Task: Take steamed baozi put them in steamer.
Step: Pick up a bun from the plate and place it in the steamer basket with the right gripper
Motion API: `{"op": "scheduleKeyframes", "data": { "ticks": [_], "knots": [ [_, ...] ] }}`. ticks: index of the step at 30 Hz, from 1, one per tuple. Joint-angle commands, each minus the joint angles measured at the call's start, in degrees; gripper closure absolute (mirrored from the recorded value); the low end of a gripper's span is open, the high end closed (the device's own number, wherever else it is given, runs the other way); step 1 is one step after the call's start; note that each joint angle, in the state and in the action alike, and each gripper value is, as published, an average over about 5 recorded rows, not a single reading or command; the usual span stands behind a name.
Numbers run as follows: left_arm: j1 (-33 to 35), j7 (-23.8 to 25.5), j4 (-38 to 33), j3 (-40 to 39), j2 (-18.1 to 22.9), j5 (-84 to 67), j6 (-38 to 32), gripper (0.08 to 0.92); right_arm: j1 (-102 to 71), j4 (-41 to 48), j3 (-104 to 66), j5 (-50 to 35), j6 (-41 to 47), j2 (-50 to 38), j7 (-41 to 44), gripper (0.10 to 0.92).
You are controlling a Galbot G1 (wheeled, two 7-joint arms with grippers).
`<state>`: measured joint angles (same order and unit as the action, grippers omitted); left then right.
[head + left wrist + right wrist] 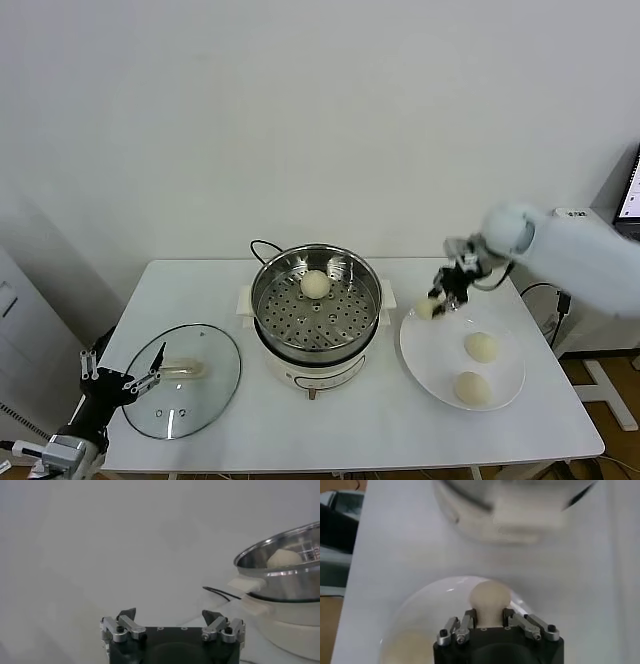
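A white table [350,425] carries everything and stands against a plain pale wall [300,120]. At about eight o'clock on its top lies a round glass lid [185,380], flat, with a pale handle at its middle and its rim reaching close to the table's front edge. At about four o'clock sits a flat white plate [505,395], well apart from the lid. A black cord [262,247] loops up at about eleven o'clock, near the table's far edge. Beyond the table at about two o'clock, the edge of a lit screen [630,195] shows well above a white stand's foot [605,385] on the floor.
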<state>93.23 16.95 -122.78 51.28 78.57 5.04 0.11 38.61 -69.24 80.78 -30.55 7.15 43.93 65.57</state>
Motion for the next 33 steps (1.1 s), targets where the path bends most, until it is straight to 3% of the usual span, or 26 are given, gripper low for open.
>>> {"op": "scheduleKeyframes", "data": {
  "ticks": [1, 8, 17, 26, 33],
  "knots": [
    [-0.1, 0.0, -0.1, 0.0, 0.1, 0.0, 0.0, 0.177, 22.6, -6.6, 12.4, -18.9, 4.5, 4.9, 2.7, 0.686],
    [-0.3, 0.0, -0.2, 0.0, 0.2, -0.3, 0.0, 0.177, 10.4, -16.7, 6.0, -20.9, 14.0, 12.1, -11.0, 0.674],
    [0.2, 0.1, -0.2, -0.5, 1.8, 0.1, -0.5, 0.177, -5.8, -10.0, -1.0, -20.0, 21.0, 26.9, -24.3, 0.652],
    [0.2, 0.1, -0.3, 0.0, 1.8, -0.2, -0.6, 0.177, -10.7, -1.9, -2.4, -15.9, 22.3, 31.9, -28.4, 0.614],
    [0.8, 0.1, -0.3, 0.3, 2.0, -0.2, -0.9, 0.177, -12.0, -0.5, -3.0, -14.9, 22.2, 31.9, -28.7, 0.568]
  ]
}}
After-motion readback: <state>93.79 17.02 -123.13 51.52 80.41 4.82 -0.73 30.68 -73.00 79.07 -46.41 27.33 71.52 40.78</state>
